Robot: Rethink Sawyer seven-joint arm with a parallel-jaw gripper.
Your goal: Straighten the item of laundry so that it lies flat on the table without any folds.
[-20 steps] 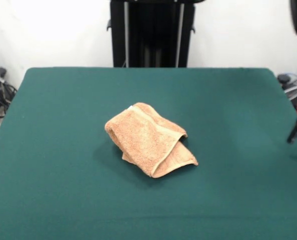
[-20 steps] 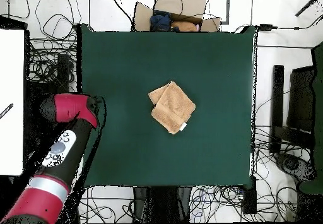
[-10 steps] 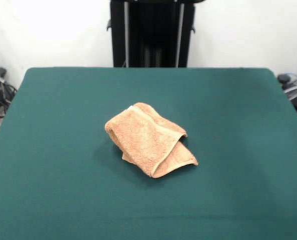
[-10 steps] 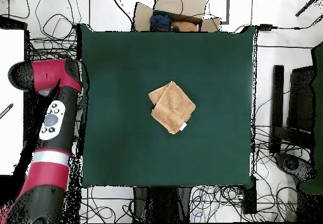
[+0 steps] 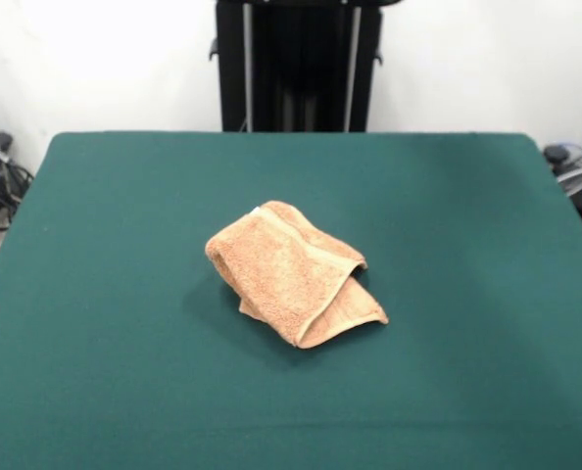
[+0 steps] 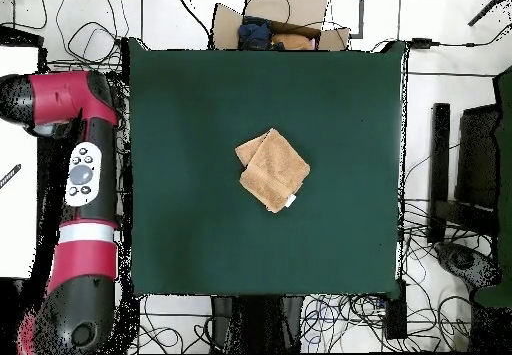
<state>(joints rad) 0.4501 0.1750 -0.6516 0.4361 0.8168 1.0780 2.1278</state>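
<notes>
A: Where does the towel [image 5: 293, 285] sit now?

B: Near the middle of the green surface [image 5: 105, 245], folded over itself in layers, its long axis diagonal to the surface's edges. In the overhead view a white tag [image 6: 290, 201] shows at one corner. Not flat; I'd say the task is barely begun.

A: And the arm?

B: I see the red arm [image 6: 85, 171] only from overhead, lying along the surface's edge, off the felt, well apart from the towel. I cannot tell how the fingers stand; I see nothing in them.

A: Next move?

B: My judgement: cross the surface towards the towel, then take hold of a free corner of the top layer.
</notes>
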